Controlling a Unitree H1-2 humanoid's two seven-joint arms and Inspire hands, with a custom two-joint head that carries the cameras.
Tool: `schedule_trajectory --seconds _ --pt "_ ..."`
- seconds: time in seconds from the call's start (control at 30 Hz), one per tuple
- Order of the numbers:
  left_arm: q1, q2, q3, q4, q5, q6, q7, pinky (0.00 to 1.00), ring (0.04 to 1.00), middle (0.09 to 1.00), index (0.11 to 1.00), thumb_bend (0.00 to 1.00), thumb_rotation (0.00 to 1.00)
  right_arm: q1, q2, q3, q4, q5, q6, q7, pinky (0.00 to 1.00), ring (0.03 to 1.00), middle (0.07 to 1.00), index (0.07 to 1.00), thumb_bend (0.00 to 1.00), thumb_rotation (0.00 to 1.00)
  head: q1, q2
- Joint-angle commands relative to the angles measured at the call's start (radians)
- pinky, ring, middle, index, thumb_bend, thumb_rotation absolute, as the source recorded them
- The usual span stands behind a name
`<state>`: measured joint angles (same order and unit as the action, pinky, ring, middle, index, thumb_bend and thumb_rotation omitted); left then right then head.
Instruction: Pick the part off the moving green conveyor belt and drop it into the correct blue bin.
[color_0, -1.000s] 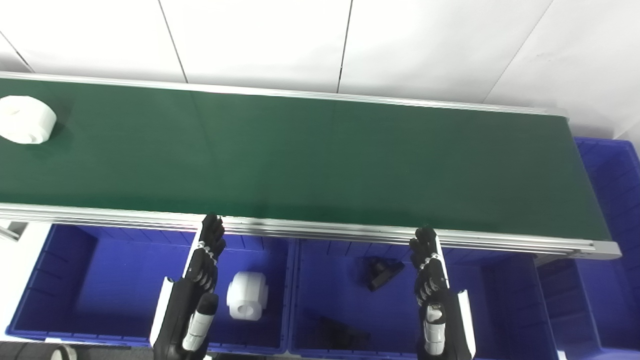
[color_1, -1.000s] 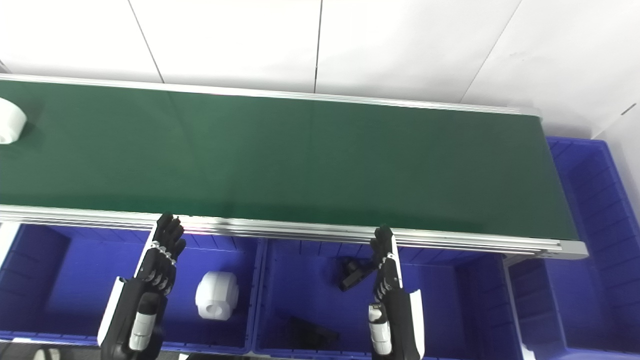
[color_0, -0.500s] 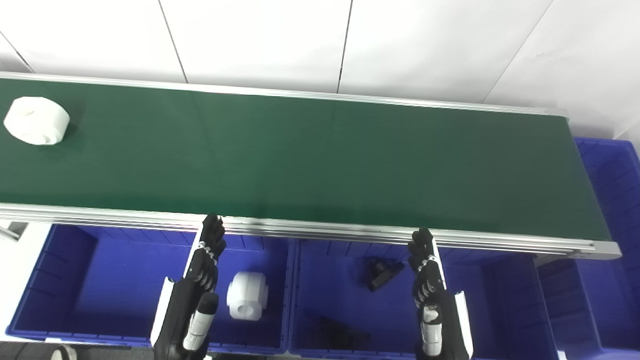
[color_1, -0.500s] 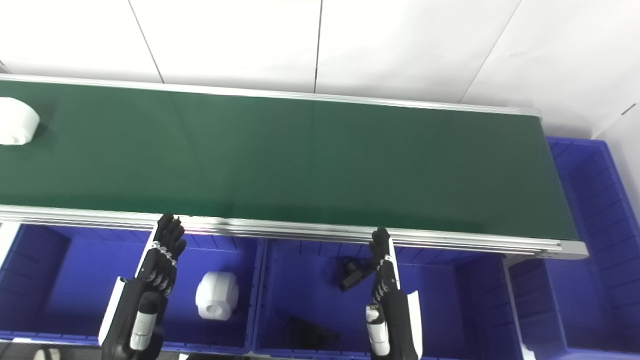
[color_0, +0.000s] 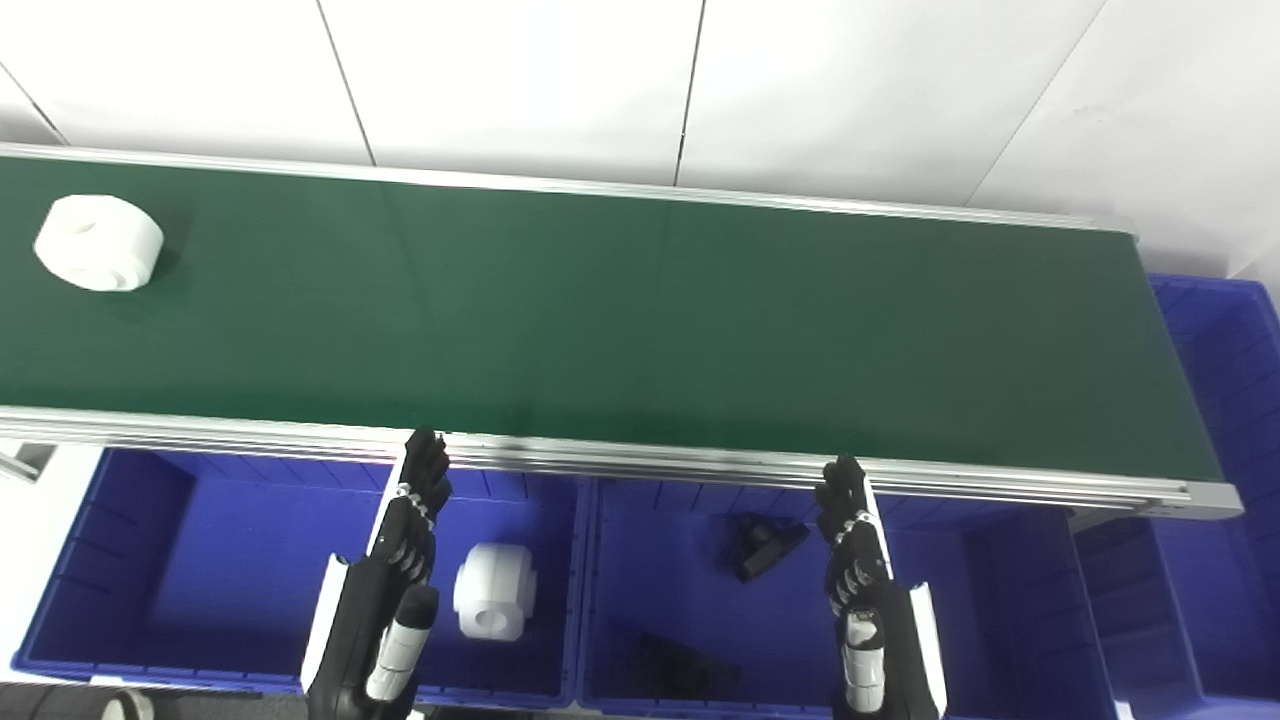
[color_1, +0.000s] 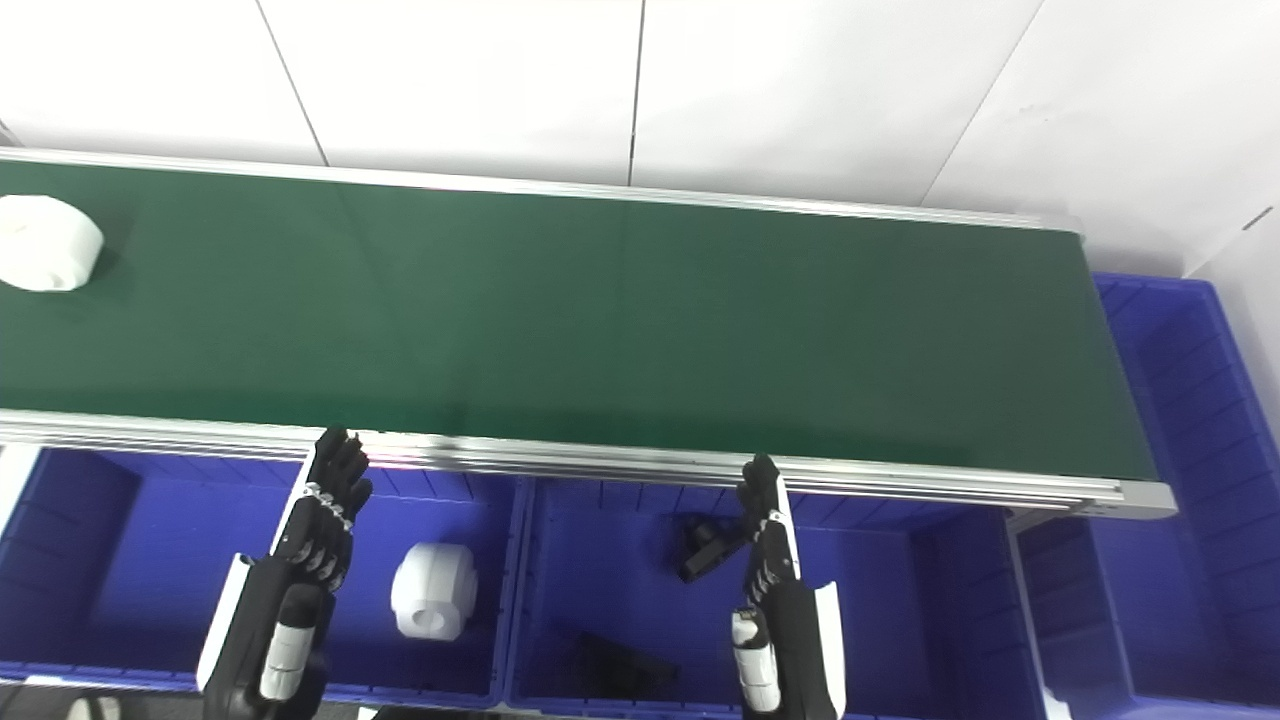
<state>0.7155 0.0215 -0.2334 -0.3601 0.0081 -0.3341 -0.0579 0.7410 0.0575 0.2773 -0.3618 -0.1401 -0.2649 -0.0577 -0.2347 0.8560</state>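
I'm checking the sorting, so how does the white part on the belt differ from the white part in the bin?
The white part on the belt sits at the far left of the green conveyor belt, round face upward. The white part in the bin rests in the left blue bin, beside the left hand, its hole facing the camera. Both are white, chunky and rounded.

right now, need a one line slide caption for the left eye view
White part rides the green conveyor belt while both open hands wait over blue bins.
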Motion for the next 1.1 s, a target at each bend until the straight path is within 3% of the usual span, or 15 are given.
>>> schedule_trajectory --seconds 0.0,1.07 --pt "0.006 0.001 0.0 -0.015 0.006 -0.015 -0.001 1.0 1.0 1.0 1.0 0.77 0.91 0.004 0.001 0.003 -0.019 0.0 -0.01 0.005 1.0 0.981 0.98 0.995 0.91 1.0 0.001 0.001" --pt "0.005 -0.002 0.001 -0.01 0.006 -0.013 0.001 1.0 1.0 1.0 1.0 0.79 0.91 0.005 0.004 0.004 -0.017 -0.001 -0.006 0.006 1.0 0.984 0.979 0.989 0.89 1.0 -0.001 -0.002"
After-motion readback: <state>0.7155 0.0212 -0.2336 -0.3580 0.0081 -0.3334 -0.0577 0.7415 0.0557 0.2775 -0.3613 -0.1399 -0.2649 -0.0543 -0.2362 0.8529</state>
